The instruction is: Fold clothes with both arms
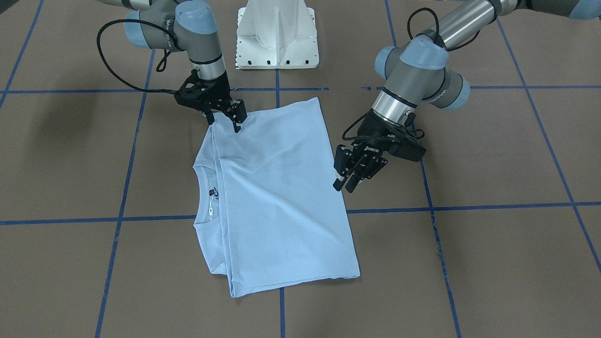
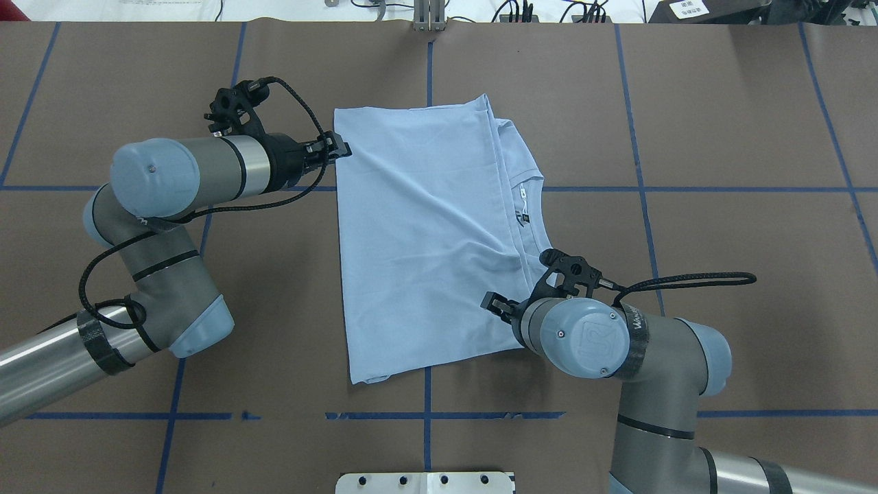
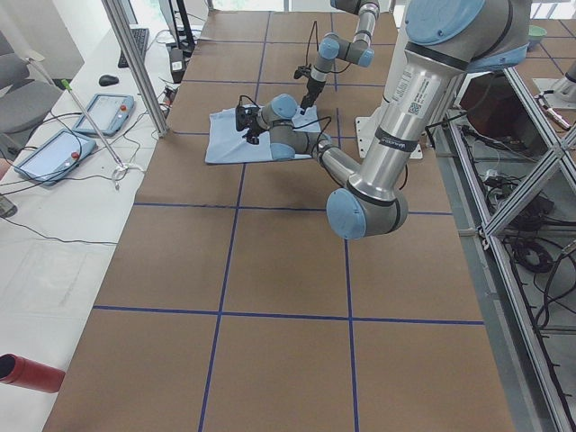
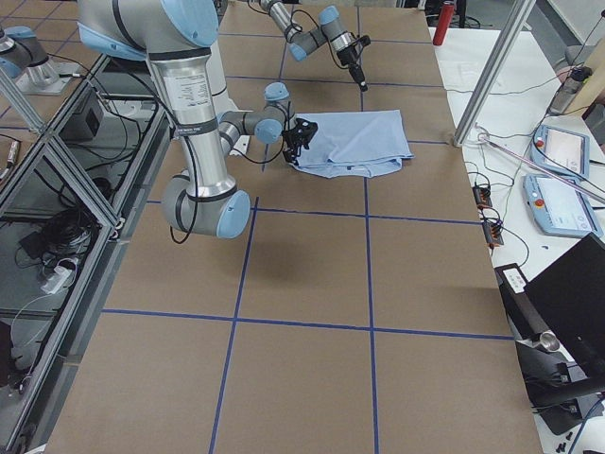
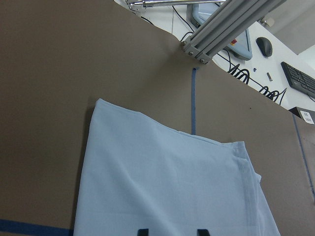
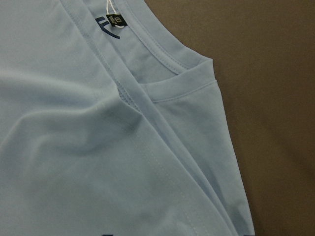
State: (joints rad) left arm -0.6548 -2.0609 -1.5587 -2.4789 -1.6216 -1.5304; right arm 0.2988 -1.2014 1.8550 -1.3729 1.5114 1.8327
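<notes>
Folded t-shirt [image 1: 281, 197] is ringed by table [image 1: 493, 155]; left gripper [image 1: 343, 188] and right gripper [image 1: 224, 126] are held spread at its edges, fingertips [image 5: 142, 231] cropped in wrist views.

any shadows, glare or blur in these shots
Front-facing view: even light, a faint blurred shadow on the brown table beside the right arm, and a bright streak on the left arm's silver tube. Right wrist view: sharp, with stitching on the light blue short-sleeved t-shirt reading crisply. Overhead view: the white bench past the table is nearly washed out.
</notes>
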